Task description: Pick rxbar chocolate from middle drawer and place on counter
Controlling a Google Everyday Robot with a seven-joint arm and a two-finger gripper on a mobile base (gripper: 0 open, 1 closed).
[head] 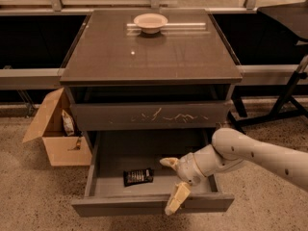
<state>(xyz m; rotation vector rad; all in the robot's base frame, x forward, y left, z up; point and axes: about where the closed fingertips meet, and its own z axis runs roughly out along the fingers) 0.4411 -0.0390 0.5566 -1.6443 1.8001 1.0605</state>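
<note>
The rxbar chocolate (138, 176), a small black wrapped bar with pale lettering, lies flat on the floor of the open middle drawer (110, 148), left of centre. My gripper (172, 181) is open and empty, its two pale fingers (176, 198) spread wide over the drawer's front right part, a short way to the right of the bar. The white arm reaches in from the right. The counter (154, 52) is the glossy dark slab on top of the cabinet.
A pale bowl (150, 21) stands at the back of the counter. The drawer front above has pale scratch marks (163, 115). An open cardboard box (55, 129) sits on the speckled floor to the left. A dark stand (284, 105) is to the right.
</note>
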